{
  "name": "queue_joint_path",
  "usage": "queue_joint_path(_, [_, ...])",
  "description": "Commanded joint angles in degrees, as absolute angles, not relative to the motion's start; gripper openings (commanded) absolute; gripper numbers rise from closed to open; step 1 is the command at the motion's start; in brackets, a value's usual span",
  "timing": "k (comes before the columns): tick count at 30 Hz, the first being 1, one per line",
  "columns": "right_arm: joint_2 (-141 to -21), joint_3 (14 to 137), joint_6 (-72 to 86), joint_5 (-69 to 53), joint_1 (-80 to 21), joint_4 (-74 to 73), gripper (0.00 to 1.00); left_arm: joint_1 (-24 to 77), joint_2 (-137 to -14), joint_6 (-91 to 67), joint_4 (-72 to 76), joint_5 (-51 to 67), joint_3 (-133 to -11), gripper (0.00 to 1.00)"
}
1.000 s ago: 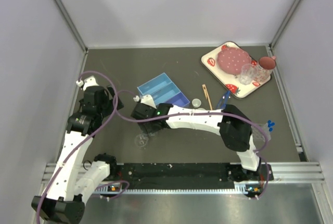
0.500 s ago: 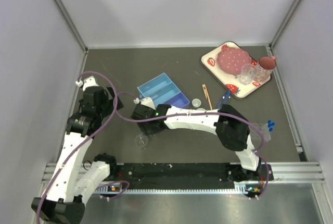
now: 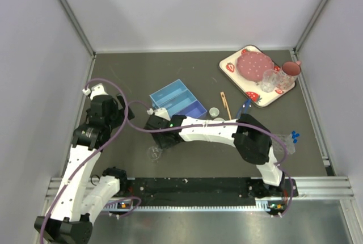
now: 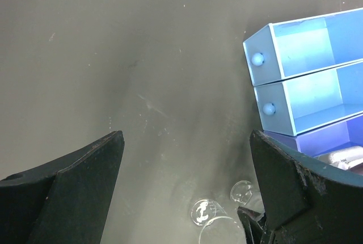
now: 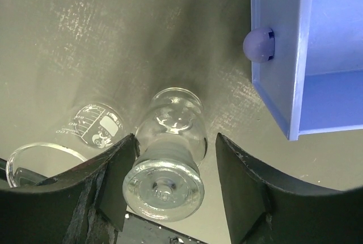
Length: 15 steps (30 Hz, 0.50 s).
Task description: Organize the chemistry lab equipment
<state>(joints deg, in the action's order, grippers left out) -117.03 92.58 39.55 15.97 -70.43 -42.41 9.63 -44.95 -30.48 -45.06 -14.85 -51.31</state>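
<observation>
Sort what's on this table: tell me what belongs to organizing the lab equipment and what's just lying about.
Job: small glass flask, marked beaker, clear dish, wooden tongs, blue-capped tubes, blue drawer box.
Lying about: strawberry tray, pink plate, drinking glasses.

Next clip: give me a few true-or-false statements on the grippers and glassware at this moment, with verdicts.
1. The right gripper has its fingers on either side of a small clear flask. True.
2. The left gripper grips the blue drawers. False: it stands open, holding nothing.
3. The wooden tongs lie in the strawberry-print tray. False: they lie on the table, outside it.
4. A small marked beaker lies beside the flask. True.
</observation>
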Motion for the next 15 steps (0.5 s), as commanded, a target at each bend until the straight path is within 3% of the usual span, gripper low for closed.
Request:
queue_joint_path(1, [-117.9,93.0,39.8,16.7,-70.4,-42.2,0.58,9.3,-43.9,-30.2,-43.0,-14.8,-51.2,0.98])
queue_joint_path(8, [-118.7,93.6,39.3,16.5,-70.5,-42.2,0.58,9.3,-43.8,-30.1,-43.0,-14.8,-51.3,0.98])
queue_joint_path(15, [-119.5,94.6,38.7,16.8,-70.5,-42.2,0.51,9.3,-43.8,-30.1,-43.0,-14.7,-51.0,0.98])
